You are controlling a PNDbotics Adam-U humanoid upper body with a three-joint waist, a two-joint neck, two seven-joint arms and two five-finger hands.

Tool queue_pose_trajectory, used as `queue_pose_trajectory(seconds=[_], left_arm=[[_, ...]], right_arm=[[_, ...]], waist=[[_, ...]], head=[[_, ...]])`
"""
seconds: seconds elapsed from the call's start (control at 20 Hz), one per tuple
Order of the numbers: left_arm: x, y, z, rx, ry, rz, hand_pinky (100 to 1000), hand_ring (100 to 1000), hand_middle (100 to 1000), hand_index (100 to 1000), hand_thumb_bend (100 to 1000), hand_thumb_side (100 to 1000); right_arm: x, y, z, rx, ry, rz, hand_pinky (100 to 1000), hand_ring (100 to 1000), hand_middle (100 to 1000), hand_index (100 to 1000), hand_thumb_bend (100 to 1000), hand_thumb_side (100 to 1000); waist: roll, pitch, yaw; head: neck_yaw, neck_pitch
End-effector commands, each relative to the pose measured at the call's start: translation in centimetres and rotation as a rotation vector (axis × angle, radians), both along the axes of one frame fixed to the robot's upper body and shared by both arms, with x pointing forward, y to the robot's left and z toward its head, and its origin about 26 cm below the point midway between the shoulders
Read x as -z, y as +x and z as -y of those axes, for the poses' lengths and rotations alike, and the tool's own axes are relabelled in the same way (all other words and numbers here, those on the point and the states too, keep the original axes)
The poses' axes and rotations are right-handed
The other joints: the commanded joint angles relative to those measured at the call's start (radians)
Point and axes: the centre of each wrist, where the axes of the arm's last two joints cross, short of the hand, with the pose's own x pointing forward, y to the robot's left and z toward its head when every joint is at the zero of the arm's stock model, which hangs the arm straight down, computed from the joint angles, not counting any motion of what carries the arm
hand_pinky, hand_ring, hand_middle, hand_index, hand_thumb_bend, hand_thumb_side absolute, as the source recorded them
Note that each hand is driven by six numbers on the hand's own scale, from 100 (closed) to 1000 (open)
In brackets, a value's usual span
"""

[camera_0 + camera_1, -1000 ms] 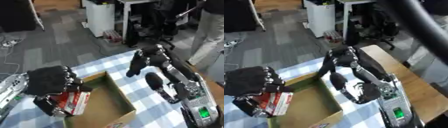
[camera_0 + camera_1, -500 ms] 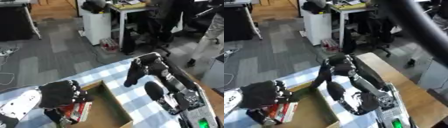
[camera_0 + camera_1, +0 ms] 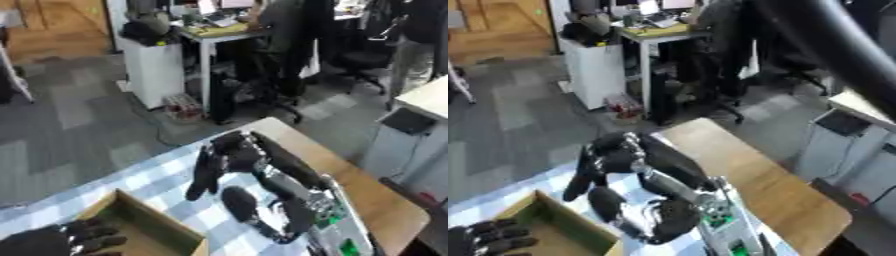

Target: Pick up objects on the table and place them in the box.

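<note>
At the bottom left: left hand (image 3: 74,239), fingers spread, at the near edge of the box (image 3: 149,222); I cannot see what it holds
Right hand (image 3: 217,162): fingers hang loose, holding nothing, past the box's far corner
Things to pick up: none show now
Box: cardboard, looks light and stiff
Where to hold: cannot tell

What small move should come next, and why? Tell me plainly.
Probably tilt the head back down first. The left hand sits at the bottom edge over the box, and whatever it may hold is out of view, so a release cannot be checked. The right hand hangs with half-curled fingers above the checked cloth, holding nothing.
</note>
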Motion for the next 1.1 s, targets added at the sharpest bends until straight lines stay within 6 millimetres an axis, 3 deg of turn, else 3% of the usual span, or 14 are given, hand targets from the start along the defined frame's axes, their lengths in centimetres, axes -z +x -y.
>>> queue_pose_trajectory(seconds=[0.05,0.15,0.25,0.6,0.75,0.85,1.1], left_arm=[[-3.3,-1.3,-1.3,-0.02,-0.123,0.054,1000,1000,1000,1000,122,1000],[-3.9,-2.5,-2.1,-0.061,-0.205,0.048,1000,1000,1000,1000,130,1000],[-4.4,-3.6,-2.8,-0.105,-0.296,0.027,990,989,1000,1000,142,1000],[-7.9,-6.5,-4.1,-0.16,-0.588,-0.043,889,930,970,1000,145,1000],[-8.9,-8.5,-4.6,-0.154,-0.758,-0.068,714,801,865,920,134,1000],[-8.7,-10.7,-4.8,-0.154,-0.886,-0.095,580,703,778,829,124,1000],[-5.5,-12.7,-5.0,-0.116,-1.104,-0.164,389,508,599,662,103,964]], right_arm=[[-0.5,-0.2,0.6,0.008,-0.055,0.044,389,355,479,639,100,1000],[-0.4,-0.2,0.8,0.019,-0.062,0.04,389,355,480,640,100,1000],[-0.3,-0.2,1.0,0.029,-0.068,0.037,388,354,480,643,100,1000],[0.0,-0.3,1.6,0.06,-0.078,0.028,388,355,480,641,100,1000],[0.1,-0.2,1.9,0.073,-0.074,0.026,388,354,480,640,100,1000],[0.1,-0.2,2.2,0.09,-0.067,0.024,388,353,479,640,100,1000],[0.8,-0.4,3.6,0.153,-0.037,0.005,380,347,470,628,100,1000]], waist=[[-0.004,-0.012,0.008],[-0.005,-0.012,0.018],[-0.007,-0.012,0.026],[-0.012,-0.019,0.046],[-0.012,-0.019,0.057],[-0.015,-0.017,0.07],[-0.033,-0.027,0.11]], head=[[-0.171,-0.058],[-0.228,-0.065],[-0.251,-0.061],[-0.207,-0.042],[-0.212,-0.046],[-0.247,-0.043],[-0.315,-0.029]])
